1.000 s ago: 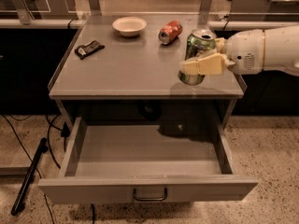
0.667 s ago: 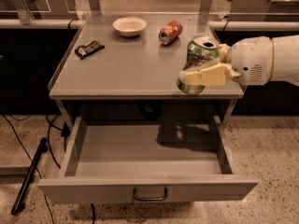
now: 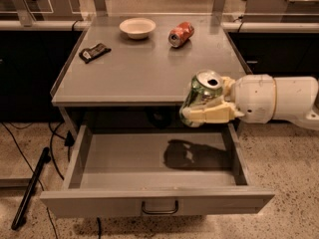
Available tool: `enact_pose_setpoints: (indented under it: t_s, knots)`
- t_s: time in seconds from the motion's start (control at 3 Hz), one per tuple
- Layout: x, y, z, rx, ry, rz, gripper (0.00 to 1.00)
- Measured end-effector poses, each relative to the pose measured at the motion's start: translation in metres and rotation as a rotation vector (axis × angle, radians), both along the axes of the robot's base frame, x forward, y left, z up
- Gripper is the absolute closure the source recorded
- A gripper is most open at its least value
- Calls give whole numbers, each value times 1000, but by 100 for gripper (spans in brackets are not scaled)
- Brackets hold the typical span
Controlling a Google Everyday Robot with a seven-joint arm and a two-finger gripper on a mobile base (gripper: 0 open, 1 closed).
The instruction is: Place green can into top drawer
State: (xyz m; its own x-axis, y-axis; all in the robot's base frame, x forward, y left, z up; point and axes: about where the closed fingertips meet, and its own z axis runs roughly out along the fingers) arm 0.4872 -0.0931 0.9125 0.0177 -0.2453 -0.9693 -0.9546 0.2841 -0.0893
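Grey table [image 3: 139, 68], drawer [image 3: 99, 203] open below: gripper [image 3: 200, 106] clamped round green can [image 3: 202, 94], can tilted, over drawer's rear-right; next move prob. straight down.

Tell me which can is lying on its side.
The orange-red can, at the back of the tabletop beside the white bowl. The green can is gripped, slightly tilted, in the gripper above the open top drawer.

Single view only. Camera sits high in front of the flat grey metal table [image 3: 129, 78], pitched down at its front, mid range. The open shallow grey metal top drawer [image 3: 154, 204] lies nearest the lens. The cream two-finger gripper [image 3: 195, 111] enters from frame right, clasping the green drink can [image 3: 202, 94] above the drawer.
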Motion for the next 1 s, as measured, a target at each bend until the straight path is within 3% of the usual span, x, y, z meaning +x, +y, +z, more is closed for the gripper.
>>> enact_pose_setpoints:
  t_s: [0.33,0.67,1.0]
  knots:
    - [-12,10,-43,-49,1,48,100]
    - [-12,10,-43,-49,1,49,100]
    - [-11,22,-69,-59,-1,76,100]
